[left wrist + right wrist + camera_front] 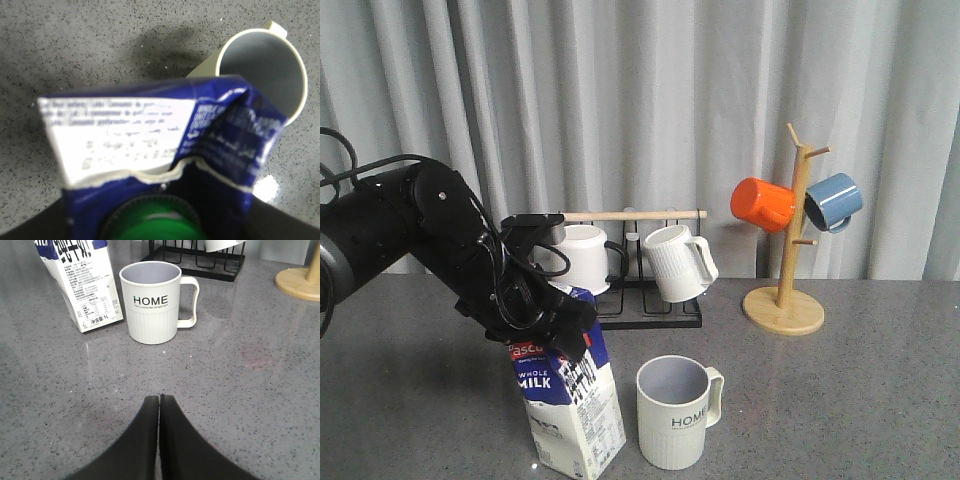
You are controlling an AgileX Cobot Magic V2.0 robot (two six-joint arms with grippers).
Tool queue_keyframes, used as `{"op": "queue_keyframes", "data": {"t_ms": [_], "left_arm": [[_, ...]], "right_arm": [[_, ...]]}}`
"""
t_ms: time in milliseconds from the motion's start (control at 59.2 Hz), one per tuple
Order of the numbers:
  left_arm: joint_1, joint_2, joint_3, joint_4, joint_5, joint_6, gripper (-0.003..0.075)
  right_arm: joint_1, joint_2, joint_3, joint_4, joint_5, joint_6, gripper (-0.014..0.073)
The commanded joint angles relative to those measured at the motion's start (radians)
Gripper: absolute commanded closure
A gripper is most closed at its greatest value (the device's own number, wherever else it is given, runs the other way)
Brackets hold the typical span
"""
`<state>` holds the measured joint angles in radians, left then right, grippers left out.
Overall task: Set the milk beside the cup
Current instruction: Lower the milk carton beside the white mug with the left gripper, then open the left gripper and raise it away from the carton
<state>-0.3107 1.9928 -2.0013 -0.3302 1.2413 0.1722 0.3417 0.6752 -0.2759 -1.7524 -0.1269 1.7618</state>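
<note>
My left end effector (552,318) is clamped on the top of the milk (570,410), whose base looks to be on the grey counter (840,400) just beside the cup (675,412), on the side away from its handle; the step in hand, as I judge it, is to let go cleanly; I should make sure the base sits flat, since the carton leans a little in the front view, then part the fingers slowly and lift straight up so the crumpled gable does not snag and tip it into the cup; my right end effector (159,401) rests low over the counter, fingers pressed together and empty, near both things; the milk is a tall blue-and-white gable-top carton with "WHOLE MILK" lettering, a red band, a green cap (150,227) and a creased, dented top; the cup is cream, ribbed, lettered "HOME", grey-blue inside
</note>
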Motion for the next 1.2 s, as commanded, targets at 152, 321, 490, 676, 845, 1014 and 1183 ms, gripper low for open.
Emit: {"op": "queue_keyframes", "data": {"t_ms": [152,321,490,676,845,1014,1183], "left_arm": [[-0.011,-0.117,-0.028,-0.034,0.008,-0.009,0.0174],[-0.011,-0.185,-0.028,-0.034,0.008,-0.018,0.0115],[-0.011,-0.269,-0.028,-0.034,0.008,-0.054,0.0149],[-0.011,-0.381,-0.028,-0.03,0.008,-0.056,0.0306],[-0.011,-0.488,-0.002,0.04,0.007,-0.032,0.0575],[-0.011,-0.633,0.182,0.126,-0.046,-0.03,0.0729],[-0.011,-0.814,0.476,0.13,-0.258,-0.043,0.0728]], "right_arm": [[-0.002,0.004,-0.025,-0.034,0.024,-0.01,0.06],[-0.002,0.004,-0.025,-0.034,0.024,-0.009,0.06],[-0.002,0.004,-0.025,-0.034,0.027,-0.009,0.06],[-0.002,0.004,-0.025,-0.029,0.068,0.015,0.0599],[-0.002,0.004,-0.025,-0.027,0.19,0.065,0.0599],[-0.002,0.004,-0.025,-0.027,0.258,0.065,0.0599],[-0.002,0.004,-0.025,-0.028,0.255,0.065,0.0599]]}}
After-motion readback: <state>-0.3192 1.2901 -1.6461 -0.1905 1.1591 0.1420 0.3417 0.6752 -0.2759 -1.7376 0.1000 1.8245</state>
